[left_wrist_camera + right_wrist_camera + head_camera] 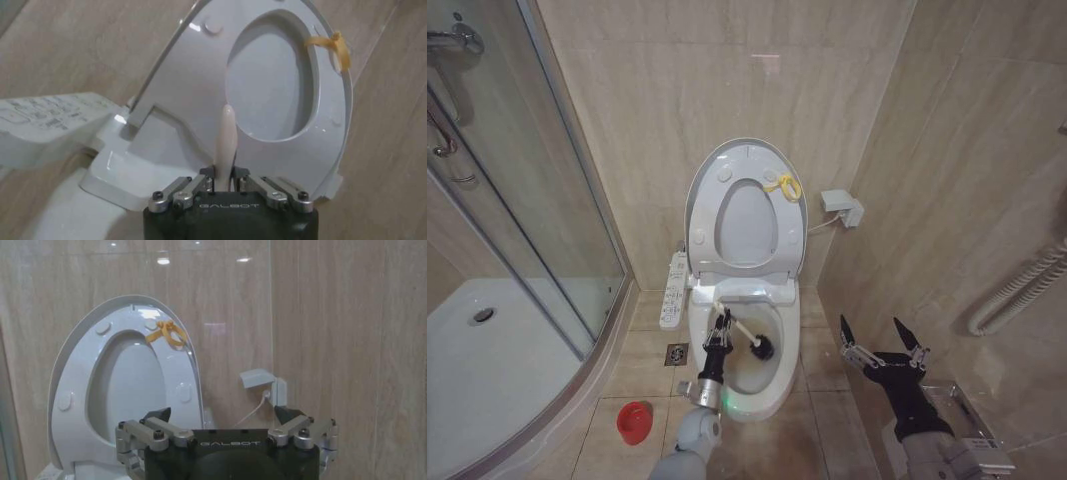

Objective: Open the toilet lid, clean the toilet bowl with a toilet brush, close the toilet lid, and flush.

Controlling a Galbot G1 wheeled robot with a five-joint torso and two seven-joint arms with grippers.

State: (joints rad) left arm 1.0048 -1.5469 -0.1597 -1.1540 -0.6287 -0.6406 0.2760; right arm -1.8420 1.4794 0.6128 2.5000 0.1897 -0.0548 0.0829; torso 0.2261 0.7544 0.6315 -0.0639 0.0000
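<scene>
The toilet lid [747, 225] stands raised against the wall with the seat ring, its yellow loop [782, 185] at the top. Below it lies the white toilet bowl [772, 395]. My left gripper [720, 325] hovers over the bowl, shut on the toilet brush's white handle [227, 135]. The dark brush head [762, 348] is down inside the bowl. In the left wrist view the handle sticks up from the left gripper [227, 180] toward the raised lid [267, 85]. My right gripper [884, 340] hangs open to the right of the toilet, with nothing in it, and faces the lid [127, 385].
A red holder cup [632, 422] stands on the floor left of the bowl. The side button panel [674, 290] juts out on the toilet's left. A glass shower enclosure [517, 250] fills the left, and a wall box [842, 207] and a hose [1017, 285] sit right.
</scene>
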